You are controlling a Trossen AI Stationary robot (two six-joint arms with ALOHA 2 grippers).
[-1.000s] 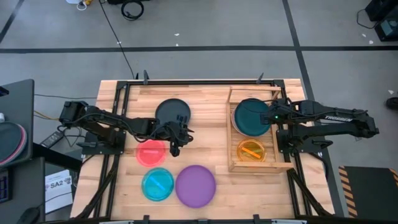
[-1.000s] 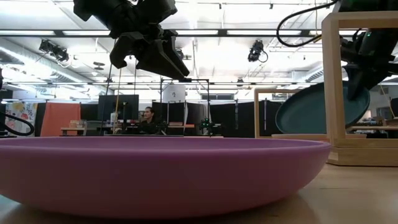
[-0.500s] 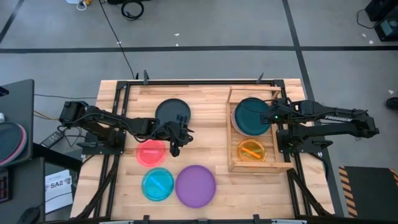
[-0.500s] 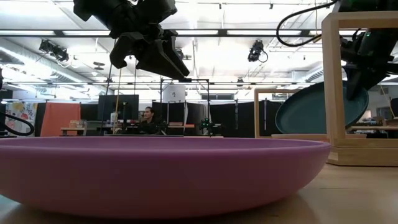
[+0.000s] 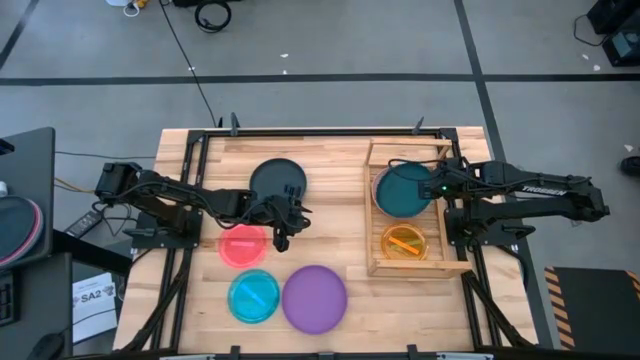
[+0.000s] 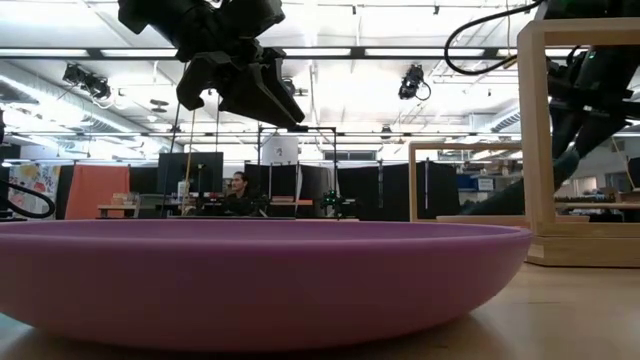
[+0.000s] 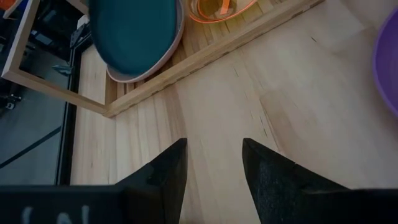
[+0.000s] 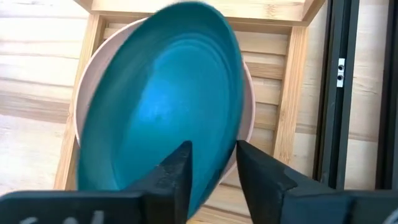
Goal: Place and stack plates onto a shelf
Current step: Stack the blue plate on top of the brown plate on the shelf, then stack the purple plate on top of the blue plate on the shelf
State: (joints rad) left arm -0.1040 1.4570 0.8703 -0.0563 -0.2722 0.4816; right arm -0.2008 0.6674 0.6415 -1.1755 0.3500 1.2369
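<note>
The right end effector [image 5: 432, 188] hangs over the far compartment of the shelf [image 5: 415, 268], at the right edge of the dark teal plate [image 5: 402, 190]. Its two fingers stand apart with a moderate gap. In the right wrist view the near edge of the teal plate lies in line with this gap, but I cannot tell if a finger touches it. The teal plate rests on the pale pink plate [image 8: 247, 112], shifted a little off its centre and seeming somewhat tilted.

The left end effector [image 5: 280, 240] hovers above the bench [image 5: 330, 170] with its fingers partly open and nothing between them. It is between the dark plate [image 5: 277, 180] and the red-pink plate [image 5: 243, 245], well apart from the shelf.

I count seven plates. Three are in the shelf: the teal one and the pale pink one stacked in the far compartment, and one orange plate [image 5: 405, 241] alone in the near compartment. Four lie flat on the bench, each apart from the others: the dark plate, the red-pink plate, the cyan plate [image 5: 253, 296] and the purple plate [image 5: 314, 298]. The cyan and purple plates are side by side at the near edge, and the purple one fills the front of the low view.

There is one shelf, on the right half of the bench, just in front of the right arm. In the room behind, one person [image 6: 238, 190] sits far off.
</note>
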